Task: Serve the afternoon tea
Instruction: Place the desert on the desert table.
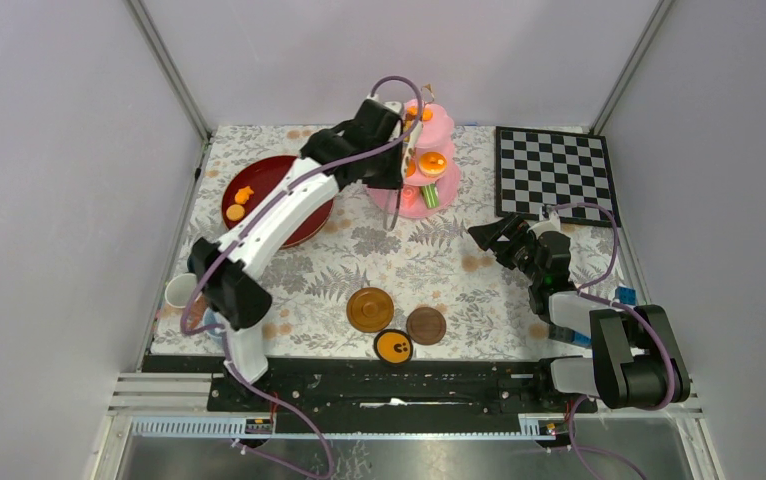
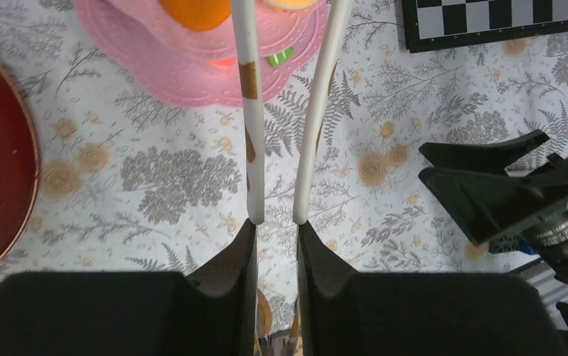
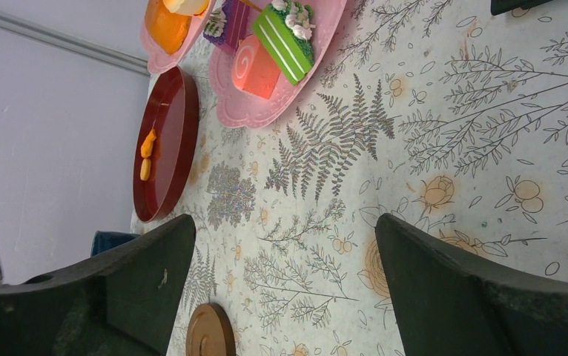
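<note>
The left arm [image 1: 279, 215], centre-left in the top view, has a white curved link, black joints and a purple cable [image 1: 397, 79]. The right arm [image 1: 624, 365], lower right, is black and white; its fingers [image 3: 481, 297] are broad black wedges.

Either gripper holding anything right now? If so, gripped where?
Left gripper holds white tongs, fingers pinching both arms from outside, tips toward the pink cake stand. Right gripper is open, holding nothing.

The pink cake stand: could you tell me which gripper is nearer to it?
Left. The left gripper, shut on white tongs, is beside the upper tiers of the cake stand; the right gripper sits open, well apart, near the chessboard.
</note>
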Action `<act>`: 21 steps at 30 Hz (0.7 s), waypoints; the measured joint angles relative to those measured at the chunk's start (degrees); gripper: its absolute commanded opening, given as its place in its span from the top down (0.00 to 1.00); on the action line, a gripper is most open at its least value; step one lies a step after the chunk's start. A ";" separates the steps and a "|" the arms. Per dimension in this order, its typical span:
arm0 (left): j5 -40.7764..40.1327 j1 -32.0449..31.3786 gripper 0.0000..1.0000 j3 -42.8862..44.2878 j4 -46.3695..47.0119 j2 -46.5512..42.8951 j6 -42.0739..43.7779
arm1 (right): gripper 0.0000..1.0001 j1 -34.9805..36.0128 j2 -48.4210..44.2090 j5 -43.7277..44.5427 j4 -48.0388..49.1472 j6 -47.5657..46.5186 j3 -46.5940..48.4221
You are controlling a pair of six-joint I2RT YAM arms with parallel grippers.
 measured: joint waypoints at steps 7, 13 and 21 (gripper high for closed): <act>-0.04 -1.05 0.78 10.91 -0.57 11.32 1.33 | 0.02 0.00 0.00 0.00 0.00 0.00 0.00; -0.50 -1.14 0.76 17.27 -1.29 16.28 2.58 | 0.02 0.00 0.00 0.00 0.00 0.00 0.00; -1.46 -0.76 0.73 21.14 -1.14 19.67 3.65 | 0.02 0.00 0.00 0.00 0.02 0.00 0.00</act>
